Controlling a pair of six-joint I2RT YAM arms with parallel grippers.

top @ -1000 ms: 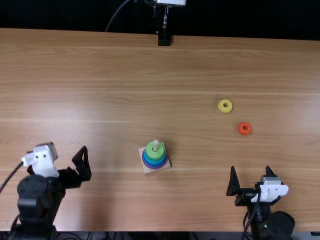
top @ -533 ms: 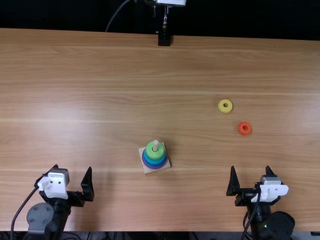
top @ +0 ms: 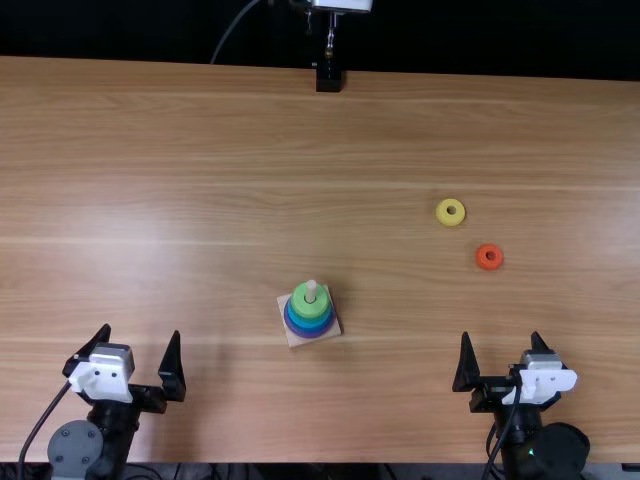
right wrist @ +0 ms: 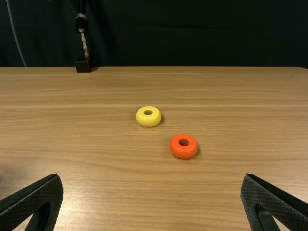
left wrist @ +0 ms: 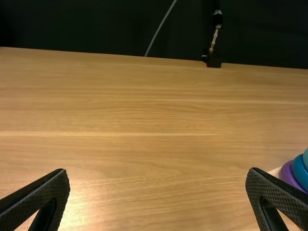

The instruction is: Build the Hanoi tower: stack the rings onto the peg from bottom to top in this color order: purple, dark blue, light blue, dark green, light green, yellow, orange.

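The right pincer [top: 500, 335] stands with its two flat black fingers apart and nothing between them, over the near part of the light brown wooden table [top: 390, 400]; the left pincer [top: 141, 332] is likewise spread and empty, well apart from the right one. Between the two pincers, a little farther out than their tips, sits the pale square wooden base [top: 294, 341] with its upright wooden peg [top: 311, 291]; on that peg a purple ring [top: 306, 335] lies lowest, blue rings come above it, and a light green ring [top: 300, 303] is uppermost, with the peg's tip standing clear through its hole; I cannot make out the dark green ring as a separate band, nor part the two blues with certainty from above. By my reckoning, then, the lower five are probably all in place and in the order asked, which puts the job well past half; what is left is the small yellow plastic ring [right wrist: 148, 117] and, after it, the small orange-red plastic ring [right wrist: 183, 147]. Both lie flat on the table beyond the right pincer's tips, near each other but not touching; the orange-red one is the nearer, almost straight ahead of that pincer, the yellow one farther off and somewhat towards the left arm's side; yellow should go on first, and the right pincer looks the handier for it.
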